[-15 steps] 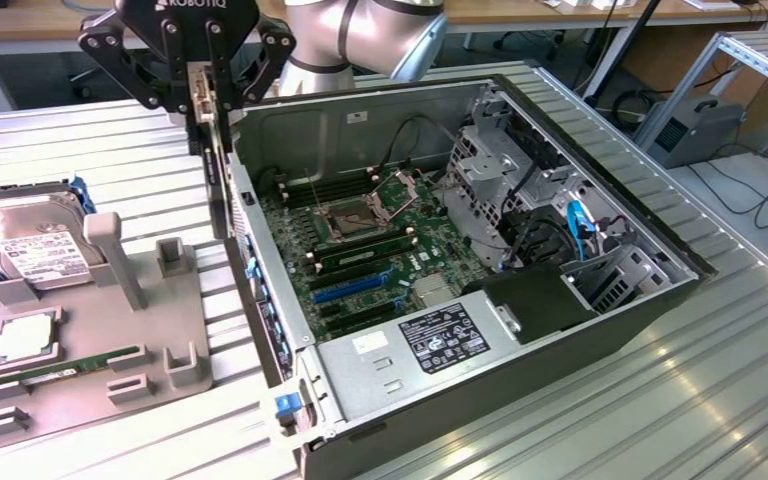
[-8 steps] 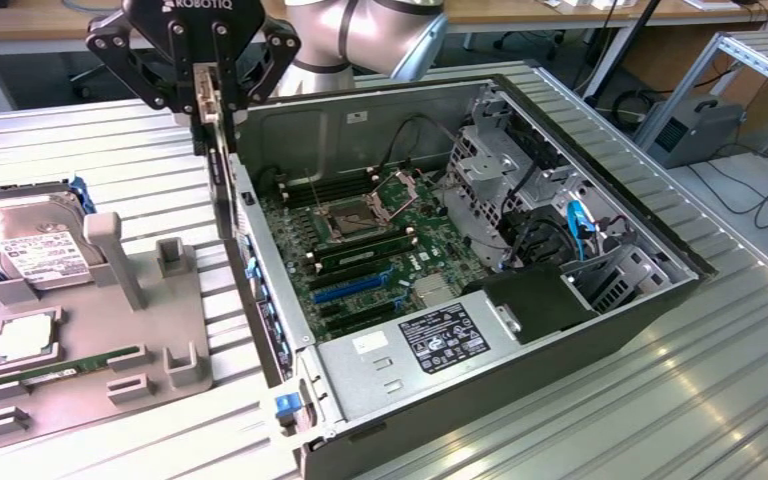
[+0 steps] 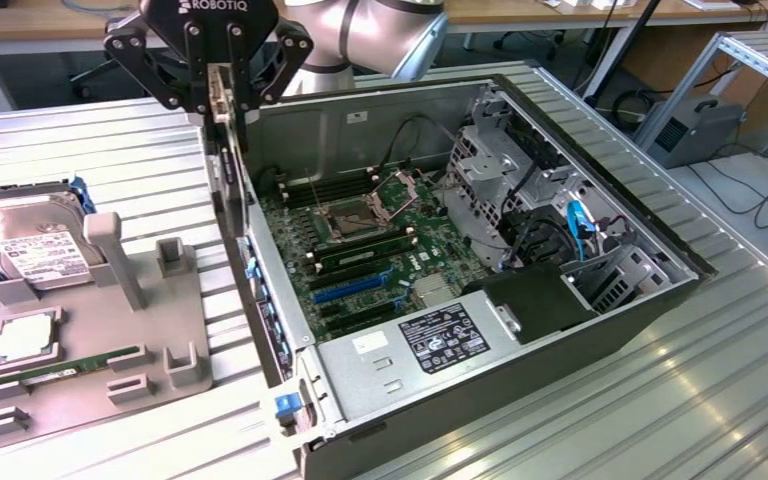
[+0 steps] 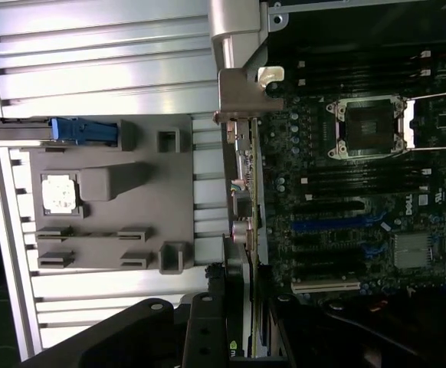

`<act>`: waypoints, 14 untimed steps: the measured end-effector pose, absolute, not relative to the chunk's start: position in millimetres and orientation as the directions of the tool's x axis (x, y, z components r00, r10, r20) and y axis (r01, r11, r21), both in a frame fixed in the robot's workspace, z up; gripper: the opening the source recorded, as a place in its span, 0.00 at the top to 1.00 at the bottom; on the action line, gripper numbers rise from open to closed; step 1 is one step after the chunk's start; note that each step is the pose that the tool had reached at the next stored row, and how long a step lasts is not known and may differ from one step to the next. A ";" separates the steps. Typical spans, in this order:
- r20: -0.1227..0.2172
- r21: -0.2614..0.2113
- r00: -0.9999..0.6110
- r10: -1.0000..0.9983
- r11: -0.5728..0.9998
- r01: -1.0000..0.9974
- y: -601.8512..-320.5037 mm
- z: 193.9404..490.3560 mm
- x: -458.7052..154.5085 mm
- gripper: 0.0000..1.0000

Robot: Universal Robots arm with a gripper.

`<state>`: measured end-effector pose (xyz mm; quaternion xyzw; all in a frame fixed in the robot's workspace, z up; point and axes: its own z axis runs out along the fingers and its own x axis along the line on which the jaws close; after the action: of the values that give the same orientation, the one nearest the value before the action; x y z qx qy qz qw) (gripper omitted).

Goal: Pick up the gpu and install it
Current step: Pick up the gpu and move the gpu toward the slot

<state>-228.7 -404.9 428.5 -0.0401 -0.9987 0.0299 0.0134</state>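
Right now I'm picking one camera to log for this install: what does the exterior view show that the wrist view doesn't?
The exterior view adds the power supply with its label, the drive cage and the blue cable. The wrist view adds the Dell marking on the motherboard. Both share the gpu clamped in the gripper, the CPU socket, the blue slot and the grey fixture.

Gpu (image 4: 239,115): bare silver metal bracket. Table (image 3: 91,150): ribbed metal, semi-gloss. Holder (image 3: 157,300): matt grey plastic. Case (image 3: 531,370): dark, matt outer wall. Hard drive (image 3: 31,250): silver metal, white paper label.
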 end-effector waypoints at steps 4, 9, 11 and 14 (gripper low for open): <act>0.026 -0.061 -0.996 0.081 0.995 0.079 -404.9 428.0 -224.2 0.73; 0.028 -0.061 -0.996 0.081 0.995 0.079 -404.9 427.4 -219.9 0.73; 0.029 -0.061 -0.996 0.081 0.995 0.079 -404.9 427.1 -218.1 0.73; 0.030 -0.061 -0.996 0.081 0.995 0.079 -404.9 426.6 -215.4 0.73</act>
<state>-215.4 -404.9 426.6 -0.0400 -0.9986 0.0300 0.0164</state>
